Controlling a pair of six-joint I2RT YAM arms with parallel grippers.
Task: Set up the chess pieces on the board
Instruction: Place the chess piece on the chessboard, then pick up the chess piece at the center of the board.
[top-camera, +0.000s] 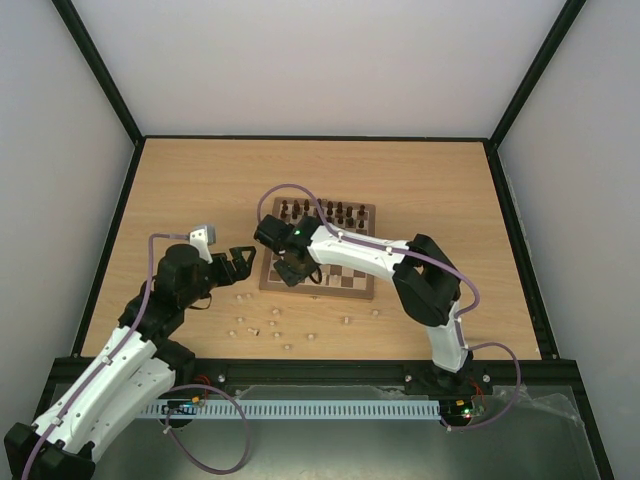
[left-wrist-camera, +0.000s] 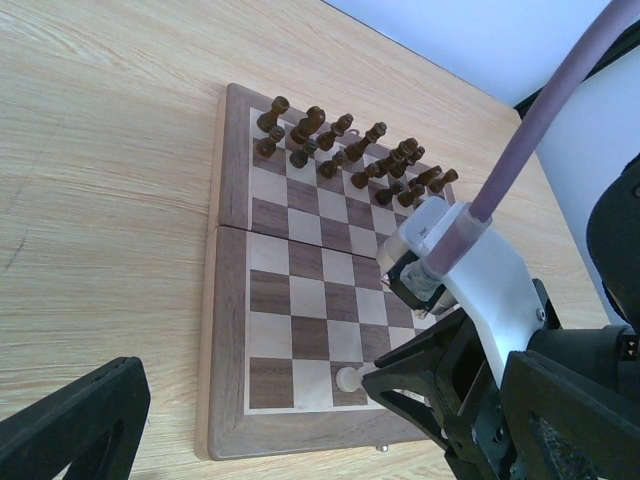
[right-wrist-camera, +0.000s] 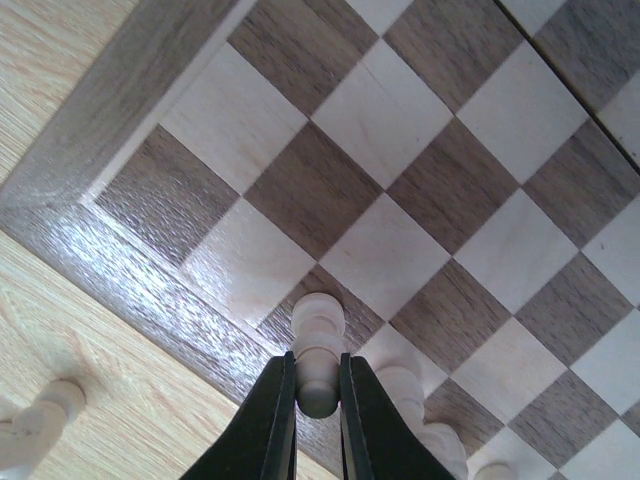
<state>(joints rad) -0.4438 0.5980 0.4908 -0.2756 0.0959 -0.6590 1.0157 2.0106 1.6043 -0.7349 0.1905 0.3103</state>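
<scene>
A: Chess piece (right-wrist-camera: 318, 345) is clamped between the right fingers (right-wrist-camera: 268, 425), low centre of the wrist view, over the near corner squares of the board (right-wrist-camera: 130, 290). Can't tell if it's upright or touching down.
B: Best way to place it?
A: Level it, lower it straight, and centre it on one square, clear of the pale neighbours (right-wrist-camera: 400, 385) at lower right. Release only once it's seated. The left fingers (left-wrist-camera: 70, 425) are spread wide and empty over the desk (left-wrist-camera: 100, 150); leave them there.

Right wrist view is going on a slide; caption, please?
Right pincer shut on a pale chess piece near the board corner.
</scene>
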